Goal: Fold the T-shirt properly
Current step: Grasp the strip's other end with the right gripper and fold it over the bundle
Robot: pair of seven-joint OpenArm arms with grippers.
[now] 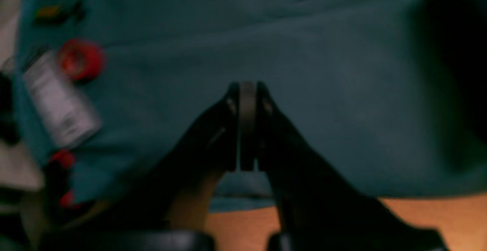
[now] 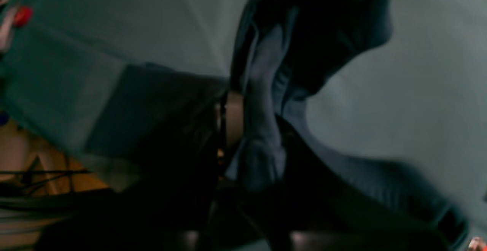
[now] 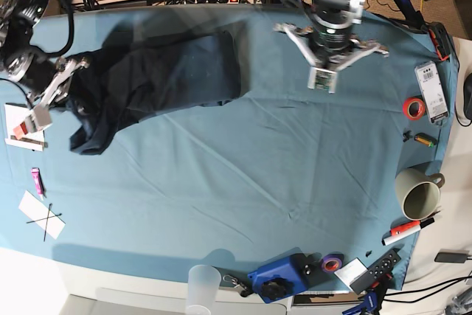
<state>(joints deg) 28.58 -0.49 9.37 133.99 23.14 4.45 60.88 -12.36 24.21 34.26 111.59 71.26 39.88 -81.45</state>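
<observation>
Two arms work over the teal cloth, but only one has fabric. The right gripper — at the far left edge in the base view — is clamped on a bunched fold of the shirt; the right wrist view shows dark navy cloth pinched between the fingers and rising past them. Likely it grips near an edge or sleeve so the garment can be dragged or spread; which part exactly can't be told, the view's too dark and blurred.

The shirt lies crumpled toward the back-left of the table, stretched in a diagonal band from the right gripper up toward the centre-back, w/ one end hanging off the gripper in a drooping point. It's not flat, not squared up, so folding proper hasn't begun — judged as still the spreading stage.

The left gripper hangs above bare cloth near the back, right of the shirt and apart from it. Its fingers are pressed together w/ nothing between them, per the left wrist view. So no second hold on the shirt yet; it'd prob. need to reopen and reach the free end.

Clutter sits along the right edge — red tape roll, mug — well apart from the shirt, so not in the way.
</observation>
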